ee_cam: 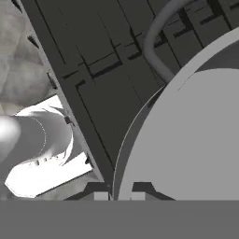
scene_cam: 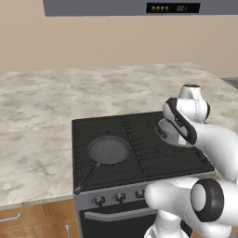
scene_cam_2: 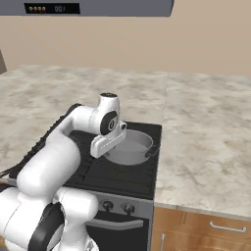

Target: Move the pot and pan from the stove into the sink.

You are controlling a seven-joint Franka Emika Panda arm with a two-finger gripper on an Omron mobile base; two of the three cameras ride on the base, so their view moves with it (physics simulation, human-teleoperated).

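The grey pot (scene_cam_2: 133, 147) stands on the right side of the black stove (scene_cam_2: 122, 177). My gripper (scene_cam_2: 111, 150) reaches down onto the pot's left rim. In the hand view the gripper (ee_cam: 119, 194) is shut on the pot (ee_cam: 186, 140), with one fingertip (ee_cam: 100, 194) outside the thin wall and the other inside. One of the pot's curved handles (ee_cam: 156, 42) shows above. The dark frying pan (scene_cam: 109, 149) lies on the front left burner of the stove (scene_cam: 139, 130), its long handle (scene_cam: 88, 179) pointing over the front edge. The sink is out of view.
Marble counter (scene_cam: 37, 116) runs left of the stove and behind it, and more counter (scene_cam_2: 206, 122) lies to its right. A grey hood with a display (scene_cam: 172, 7) hangs overhead. Knobs (scene_cam: 119, 197) line the stove front. Wooden drawers (scene_cam_2: 206, 230) sit below the counter.
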